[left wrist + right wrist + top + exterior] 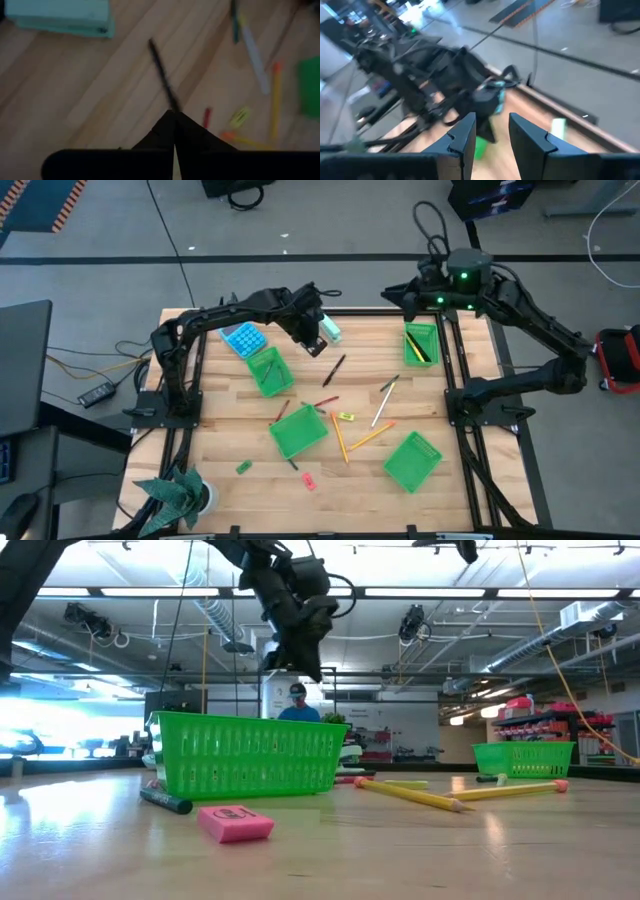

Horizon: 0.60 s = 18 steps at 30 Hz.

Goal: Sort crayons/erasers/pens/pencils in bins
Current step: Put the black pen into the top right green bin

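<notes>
The left gripper (314, 345) hangs above the counter (220, 440), fingers together and empty, a dark pen (162, 80) on the counter below. Just beside it lie the teal block (331, 332) and a green bin (268, 370). The right gripper (408, 300), fingers apart, hovers near the far bin (421, 343) holding pens.

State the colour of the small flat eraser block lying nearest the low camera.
Pink; the small flat eraser block shows best in the low view.
</notes>
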Motion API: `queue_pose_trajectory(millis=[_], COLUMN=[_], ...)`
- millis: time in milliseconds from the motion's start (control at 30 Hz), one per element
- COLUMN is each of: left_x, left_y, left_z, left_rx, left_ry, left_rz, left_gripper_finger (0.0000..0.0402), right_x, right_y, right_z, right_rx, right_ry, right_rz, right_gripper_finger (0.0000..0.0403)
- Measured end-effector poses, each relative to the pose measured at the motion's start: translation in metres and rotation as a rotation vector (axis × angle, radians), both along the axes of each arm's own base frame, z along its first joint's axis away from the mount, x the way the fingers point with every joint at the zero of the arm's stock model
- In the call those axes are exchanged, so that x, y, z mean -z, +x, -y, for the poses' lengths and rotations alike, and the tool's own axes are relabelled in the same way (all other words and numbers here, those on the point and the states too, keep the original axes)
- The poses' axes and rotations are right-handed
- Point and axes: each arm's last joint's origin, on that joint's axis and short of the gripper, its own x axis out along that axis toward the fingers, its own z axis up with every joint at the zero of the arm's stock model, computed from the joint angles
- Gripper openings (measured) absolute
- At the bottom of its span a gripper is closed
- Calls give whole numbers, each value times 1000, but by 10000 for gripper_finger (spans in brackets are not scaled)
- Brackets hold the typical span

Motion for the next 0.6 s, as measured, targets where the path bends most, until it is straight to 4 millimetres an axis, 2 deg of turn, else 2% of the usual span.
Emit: queue_pose_trajectory(millis=[133,300,467,600], left_x=[-4,6,30,51], left_y=[12,29,42,52], left_z=[12,32,46,52], left_rx=[-53,-76,-76,-62], left_ry=[-33,-16,5,6], left_rz=[70,67,-7,-52], left_gripper_finger=[63,124,178,207], right_x=[9,21,26,19], right_y=[19,36,25,9], right_z=[-6,-14,-18,-25], right_rx=[-70,-130,-107,-106], right_ry=[24,48,103,97], right_rz=[-48,-113,-188,-176], right_gripper_finger=[122,122,122,122])
